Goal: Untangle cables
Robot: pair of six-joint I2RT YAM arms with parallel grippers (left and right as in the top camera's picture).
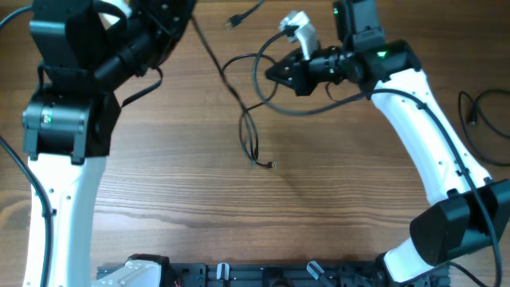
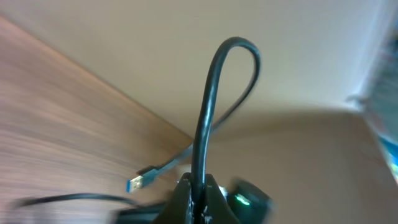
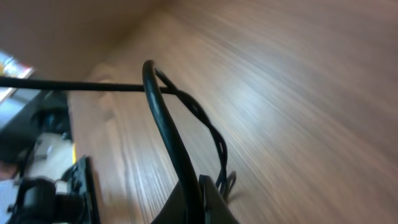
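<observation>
The cables (image 1: 249, 119) are thin and black. One strand runs diagonally from the top left down to the table's middle, where a twisted pair ends in a small plug (image 1: 271, 165). My left gripper (image 2: 199, 194) is shut on a black cable (image 2: 210, 93) that arches up from its jaws. A blue-tipped USB plug (image 2: 138, 182) hangs in the air at the cable's end. In the overhead view my right gripper (image 1: 275, 73) is at the top centre. It is shut on a thin black cable (image 3: 163, 115), lifted off the table. The twisted thin strands (image 3: 214, 138) hang just behind that cable.
A loose plug end (image 1: 233, 21) hangs in the air near the table's far edge. Another black cable (image 1: 484, 119) coils at the right edge. The arm bases and a black rail (image 1: 239, 273) line the near edge. The left arm (image 1: 72, 96) covers the top left corner.
</observation>
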